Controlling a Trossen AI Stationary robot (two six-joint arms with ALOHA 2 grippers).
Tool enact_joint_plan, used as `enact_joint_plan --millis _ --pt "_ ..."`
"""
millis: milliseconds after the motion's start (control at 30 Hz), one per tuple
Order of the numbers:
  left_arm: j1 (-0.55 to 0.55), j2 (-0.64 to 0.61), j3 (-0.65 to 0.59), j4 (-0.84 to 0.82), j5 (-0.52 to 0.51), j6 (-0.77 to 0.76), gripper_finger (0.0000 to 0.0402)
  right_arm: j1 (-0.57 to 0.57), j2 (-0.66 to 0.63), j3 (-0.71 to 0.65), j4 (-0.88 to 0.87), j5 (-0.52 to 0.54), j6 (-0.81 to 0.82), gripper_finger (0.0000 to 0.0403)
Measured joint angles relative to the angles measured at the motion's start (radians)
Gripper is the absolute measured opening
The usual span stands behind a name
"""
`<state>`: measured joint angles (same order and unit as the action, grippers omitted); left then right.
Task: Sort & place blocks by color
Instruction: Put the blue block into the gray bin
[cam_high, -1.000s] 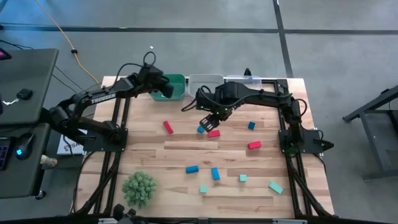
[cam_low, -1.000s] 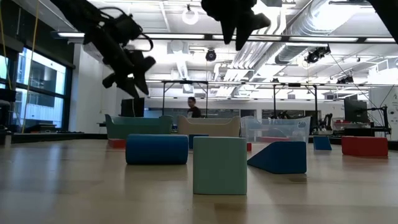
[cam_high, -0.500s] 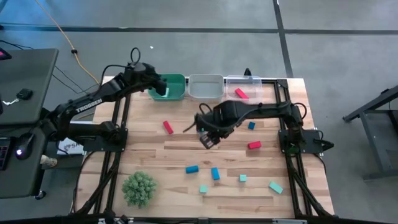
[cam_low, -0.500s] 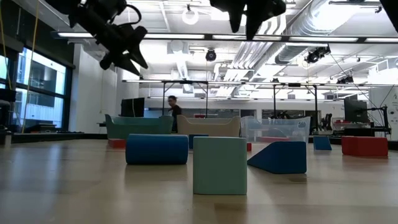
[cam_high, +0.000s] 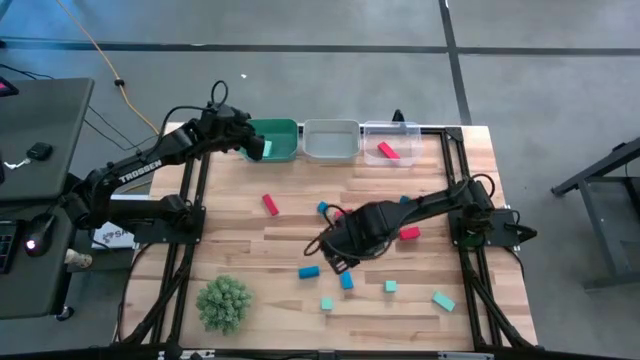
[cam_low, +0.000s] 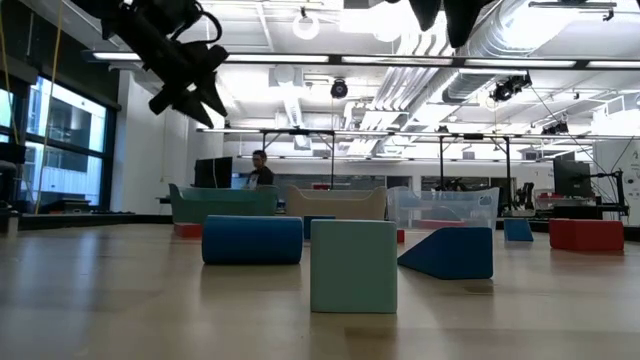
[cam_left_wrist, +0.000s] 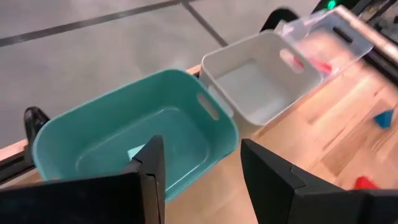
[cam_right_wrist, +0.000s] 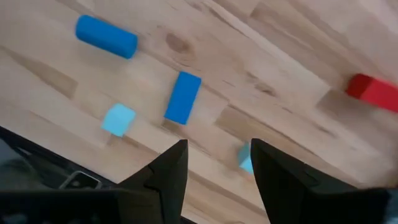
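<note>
Blocks mostly lie loose on the table (cam_high: 240, 240); one teal piece (cam_left_wrist: 135, 152) sits in the teal bin (cam_left_wrist: 93, 127), one red (cam_high: 388, 150) in the clear bin (cam_high: 412, 135); left gripper (cam_left_wrist: 202, 180) open and empty over the teal bin; right gripper (cam_right_wrist: 217, 165) open and empty above a blue bar (cam_right_wrist: 183, 97).

i count three rectangular plastic bins (cam_high: 330, 125), four small light teal blocks (cam_high: 390, 286), four blue blocks (cam_high: 308, 271), four red blocks (cam_high: 269, 204) and one green spiky plant ball (cam_high: 223, 302). further blocks may be hidden.
</note>
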<state>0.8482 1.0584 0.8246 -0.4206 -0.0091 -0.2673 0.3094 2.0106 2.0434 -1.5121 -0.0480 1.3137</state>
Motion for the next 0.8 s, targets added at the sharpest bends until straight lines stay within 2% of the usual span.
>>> enact_joint_plan --millis 267,400,600,800 --pt "0.0 0.0 0.0 -0.042 0.027 0.034 0.0131 0.062 0.018 -0.03 0.096 0.048 0.121 0.0166" --pt "-0.013 0.0 0.0 -0.041 0.088 0.034 0.0131 0.082 0.032 -0.102 0.204 0.056 0.117 0.0166" --pt "-0.048 0.001 0.0 -0.04 0.089 0.035 0.0131 0.093 0.032 -0.203 0.277 0.056 0.111 0.0166" --pt "-0.072 0.001 0.0 -0.04 0.087 0.035 0.0131 0.093 0.032 -0.339 0.438 0.009 0.152 0.0166"
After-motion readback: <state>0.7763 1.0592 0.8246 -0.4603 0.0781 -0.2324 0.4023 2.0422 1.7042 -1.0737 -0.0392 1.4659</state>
